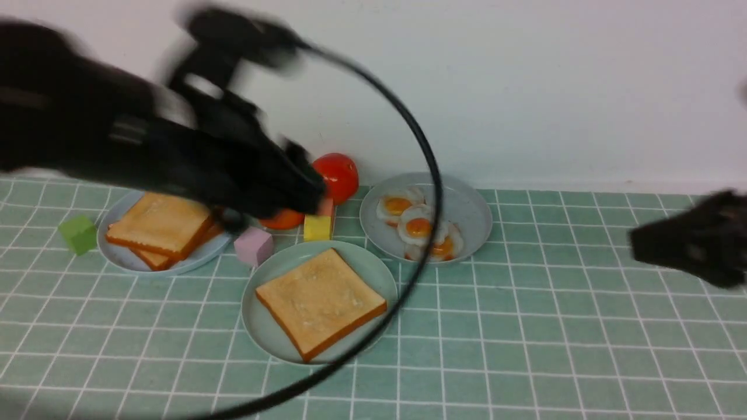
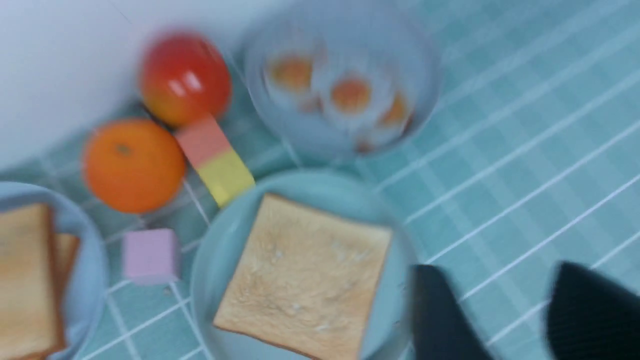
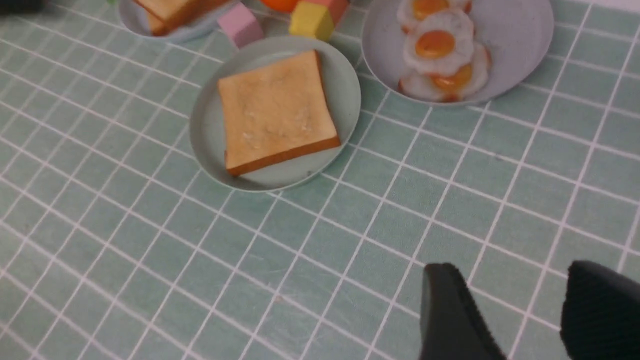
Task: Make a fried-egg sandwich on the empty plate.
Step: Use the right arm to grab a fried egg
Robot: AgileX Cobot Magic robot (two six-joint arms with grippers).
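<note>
Top fried egg (image 1: 416, 227) looks thin, light, likely slick plastic, so pinch it by the white rim. Left fingers (image 2: 437, 315) and right fingers (image 3: 447, 310) are both spread, holding nothing.

This is a lab-style demo rig dressed up as a kitchen. My work surface (image 1: 554, 326) is a flat pale-green top w/ a thin white tile grid, backed by a plain white wall (image 1: 525, 87). The food looks like toy stuff: glossy orange-yolked fried eggs (image 1: 418, 227) on a round grey-blue plastic plate (image 1: 467, 216), stiff matching golden toast slices (image 1: 160, 224) on a pale blue plastic plate (image 1: 119, 259), plus a round pale mint-green plastic plate (image 1: 265, 332). A small green cube (image 1: 77, 234), pink cube (image 1: 253, 245) & yellow cube (image 1: 317, 228) sit among them. My black left arm (image 1: 87, 134) & its loose black cable (image 1: 433, 175) loop over the lot.
</note>
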